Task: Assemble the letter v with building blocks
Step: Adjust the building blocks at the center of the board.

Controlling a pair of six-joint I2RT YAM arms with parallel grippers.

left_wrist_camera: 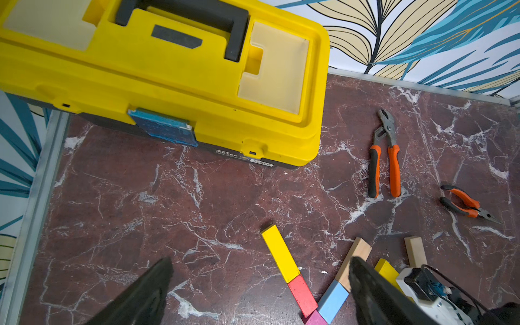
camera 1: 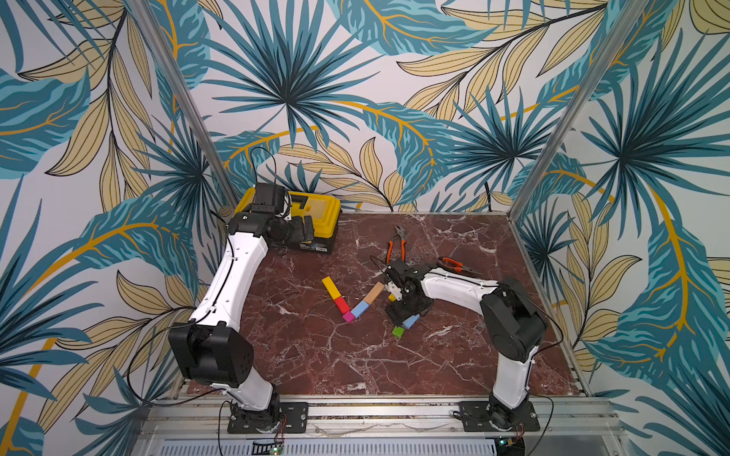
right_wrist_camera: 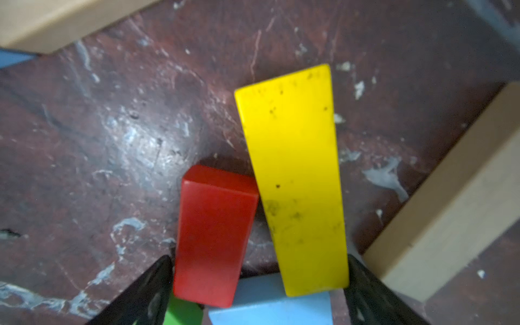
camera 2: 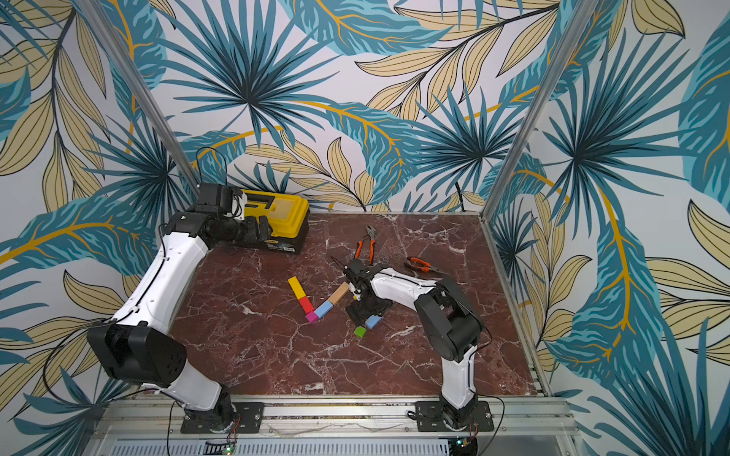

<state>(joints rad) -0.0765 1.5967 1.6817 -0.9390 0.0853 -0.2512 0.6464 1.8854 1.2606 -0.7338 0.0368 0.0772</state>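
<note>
Letter v (camera 2: 311,316): five building blocks laid flat at mid-worktop (camera 1: 316,363), seen in both top views. One arm was a yellow bar (camera 1: 331,287) end to end with a red block (camera 1: 342,304). A magenta cube (camera 1: 348,316) sat at the point, where both arms had to meet. The other arm was a light-blue block (camera 1: 359,310) and a plain-wood bar (camera 1: 374,293). Ends touched, so each arm read as one line; figure judged complete.

Spares lay clustered just beside the wood arm: spare red block (right_wrist_camera: 213,236), spare yellow bar (right_wrist_camera: 298,180), spare light-blue block (right_wrist_camera: 270,306), green cube (camera 1: 398,332).

Right end effector (right_wrist_camera: 259,259): fingers spread wide, low over the spares, flanking the red and yellow; no clamp evident.

Left end effector (left_wrist_camera: 260,264): fingers apart, empty, parked by the yellow toolbox (camera 1: 316,213), likely to leave the field clear
</note>
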